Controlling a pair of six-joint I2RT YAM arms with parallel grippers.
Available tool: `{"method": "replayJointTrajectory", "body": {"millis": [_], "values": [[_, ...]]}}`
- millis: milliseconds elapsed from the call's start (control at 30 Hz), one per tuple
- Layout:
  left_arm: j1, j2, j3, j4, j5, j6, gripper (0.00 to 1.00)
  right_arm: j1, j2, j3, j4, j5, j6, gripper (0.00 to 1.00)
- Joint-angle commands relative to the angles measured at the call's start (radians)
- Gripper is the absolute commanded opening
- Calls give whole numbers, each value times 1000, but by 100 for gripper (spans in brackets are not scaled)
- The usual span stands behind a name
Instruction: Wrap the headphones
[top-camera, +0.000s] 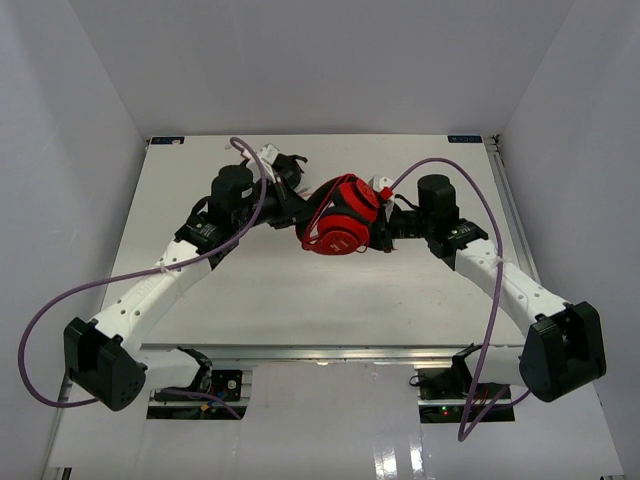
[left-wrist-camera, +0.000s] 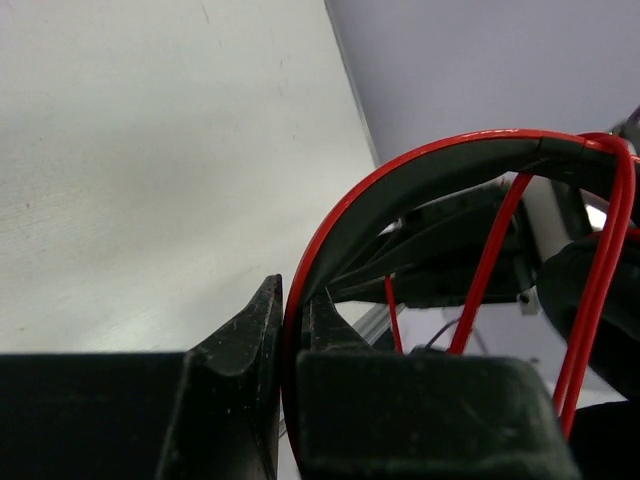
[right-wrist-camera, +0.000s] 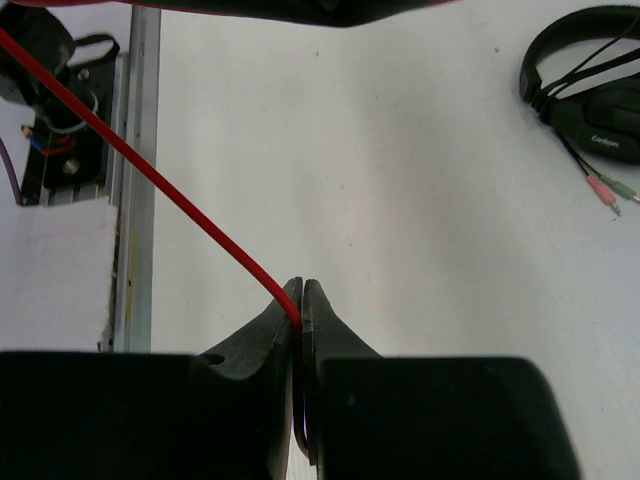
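The red headphones (top-camera: 340, 225) are held up over the middle of the table between both arms, earcups glossy and round. My left gripper (top-camera: 300, 205) reaches in from the left. In the left wrist view it (left-wrist-camera: 295, 300) is shut on the red-and-black headband (left-wrist-camera: 400, 185), with loops of the thin red cable (left-wrist-camera: 490, 260) hanging to the right. My right gripper (top-camera: 385, 232) sits just right of the earcups. In the right wrist view it (right-wrist-camera: 301, 290) is shut on the red cable (right-wrist-camera: 150, 170), which runs taut up and to the left.
Black headphones (right-wrist-camera: 590, 90) with pink and green plugs (right-wrist-camera: 610, 190) lie on the white table at the right wrist view's upper right. A metal rail (right-wrist-camera: 135, 180) marks the table edge at that view's left. White walls enclose the table (top-camera: 300, 300).
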Motion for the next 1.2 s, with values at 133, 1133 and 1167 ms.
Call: {"method": "replayJointTrajectory", "body": {"millis": [133,1133,1167], "values": [[2,38,-24,-118,272,609,0,-21,81,-15,-157,18,-230,8],[-50,452,-182,280,-204,1158,0,-37,517,123,-331,221,-389,13],[-49,459,-180,272,-192,1162,0,-38,527,130,-337,238,-383,14]]}}
